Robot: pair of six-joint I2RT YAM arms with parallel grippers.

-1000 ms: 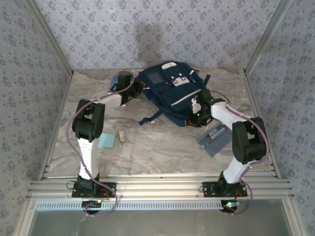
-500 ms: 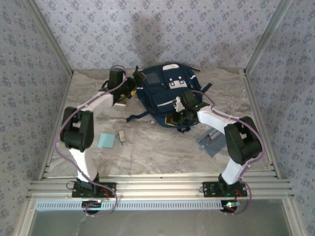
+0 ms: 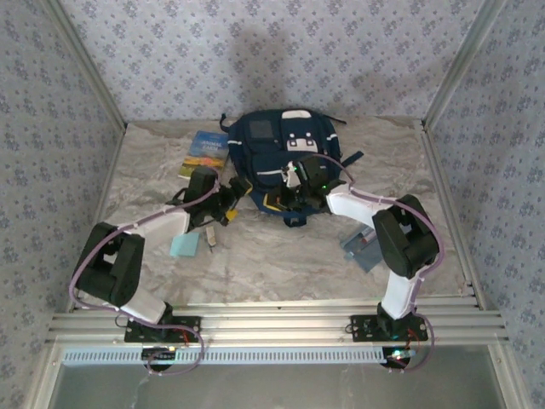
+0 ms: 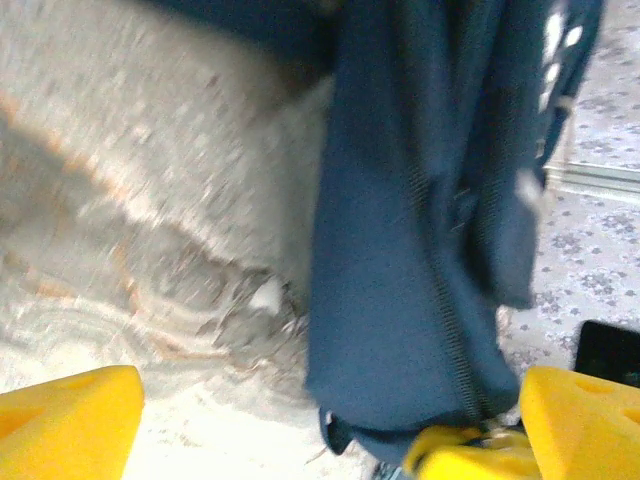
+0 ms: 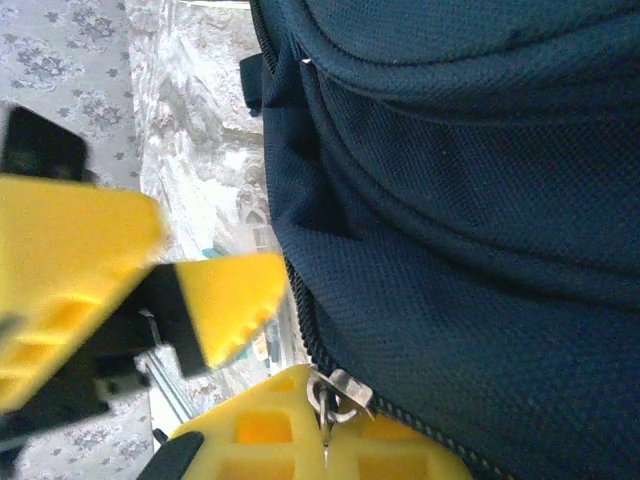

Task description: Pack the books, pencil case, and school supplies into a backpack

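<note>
Right end effector (image 3: 281, 194) is clamped shut, seemingly on the zipper pull (image 5: 335, 388); I reckon that's to work the backpack (image 3: 285, 145) open. Left end effector (image 4: 325, 420) gapes wide astride its navy fabric, gripping nothing. The backpack lies mid-surface (image 3: 281, 256), far side: navy, white stripes, grey patch. Paperback (image 3: 204, 152) is just beside it, unpacked.

The backpack (image 3: 285, 149) is navy with white patches and a grey square; its zip pull (image 5: 338, 385) is silver. The book (image 3: 205, 153), upper left, shows blue sky over a yellow field. The pad (image 3: 183, 245) is light blue, the worktop (image 3: 281, 256) marbled beige-grey. My left gripper (image 4: 325, 410) has yellow fingers (image 4: 60, 425).
</note>
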